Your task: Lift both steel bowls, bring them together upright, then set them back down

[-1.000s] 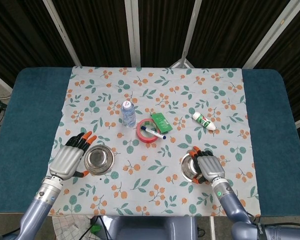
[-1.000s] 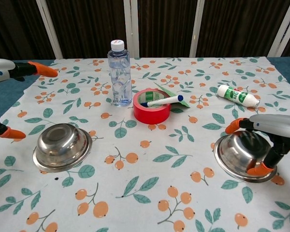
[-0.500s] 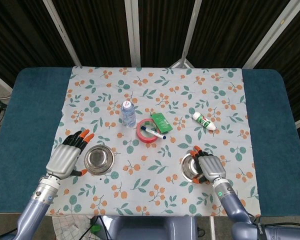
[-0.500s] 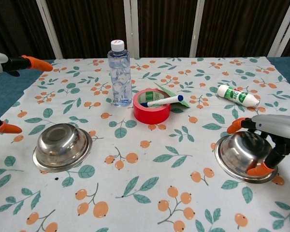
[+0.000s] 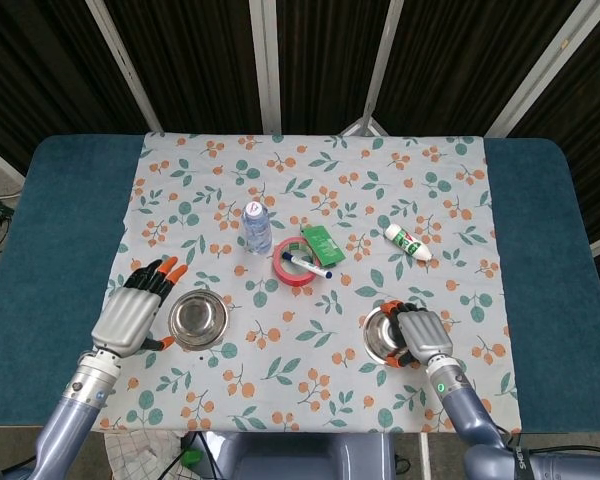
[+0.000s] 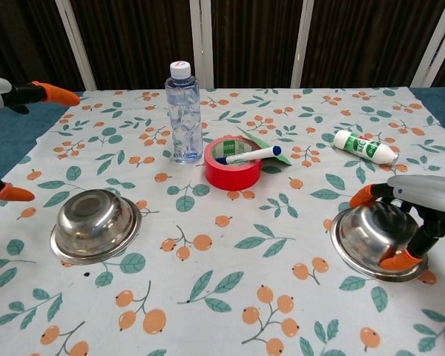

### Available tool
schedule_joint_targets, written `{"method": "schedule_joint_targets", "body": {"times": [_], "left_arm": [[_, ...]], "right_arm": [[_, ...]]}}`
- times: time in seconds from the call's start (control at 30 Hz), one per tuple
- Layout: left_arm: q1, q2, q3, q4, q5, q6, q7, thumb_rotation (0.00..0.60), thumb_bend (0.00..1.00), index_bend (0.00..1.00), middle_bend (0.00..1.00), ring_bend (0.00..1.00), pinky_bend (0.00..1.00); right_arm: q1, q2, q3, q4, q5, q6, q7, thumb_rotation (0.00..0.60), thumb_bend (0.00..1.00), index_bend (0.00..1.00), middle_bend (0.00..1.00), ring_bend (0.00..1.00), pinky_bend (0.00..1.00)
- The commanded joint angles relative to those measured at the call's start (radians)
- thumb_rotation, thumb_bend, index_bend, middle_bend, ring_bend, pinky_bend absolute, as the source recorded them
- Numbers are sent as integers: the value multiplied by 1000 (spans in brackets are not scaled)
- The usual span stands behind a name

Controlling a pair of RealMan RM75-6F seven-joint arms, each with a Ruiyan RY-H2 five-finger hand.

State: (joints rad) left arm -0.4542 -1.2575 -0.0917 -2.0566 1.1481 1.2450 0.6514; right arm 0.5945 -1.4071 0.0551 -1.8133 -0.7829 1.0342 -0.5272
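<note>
Beside the red tape roll stands a clear bottle, label unreadable.

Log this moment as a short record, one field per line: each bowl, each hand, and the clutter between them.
left bowl: steel bowl upside down on the floral cloth, untouched
right bowl: second steel bowl on the cloth, not yet lifted
left hand: left hand beside the left bowl, fingers spread, holding nothing
right hand: right hand over the right bowl's outer rim, fingers curled around its edge; firm grip cannot be told
centre clutter: water bottle standing, red tape roll with a pen lying across it, green packet behind
far right: white tube lying on its side
</note>
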Motion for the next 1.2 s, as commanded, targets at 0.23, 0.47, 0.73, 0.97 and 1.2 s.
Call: {"method": "schedule_joint_targets", "body": {"times": [0.23,0.47,0.73,0.97,1.2], "left_arm": [[1,5,2,2,6,15,-5,600,0,46,0,0,115],[3,-2,31,27,56,14,0,600,0,48,0,0,135],[-20,-87,48,117,7,-31,50,600,0,66,0,0,167],[-76,-172,20,165,-128,-90,129,600,0,66,0,0,85],[-119,-235,10,221,-224,-133,166,600,0,65,0,0,75]], "right_arm": [[-2,16,13,-37,-46,26,22,600,230,393,288,373,502],[-34,91,65,-126,-130,72,137,600,230,423,289,387,502],[-46,153,63,-143,-189,57,185,600,230,424,288,387,502],[-46,167,67,-149,-190,61,187,600,230,423,288,388,502],[-46,184,71,-160,-177,61,190,600,229,424,288,390,502]]}}
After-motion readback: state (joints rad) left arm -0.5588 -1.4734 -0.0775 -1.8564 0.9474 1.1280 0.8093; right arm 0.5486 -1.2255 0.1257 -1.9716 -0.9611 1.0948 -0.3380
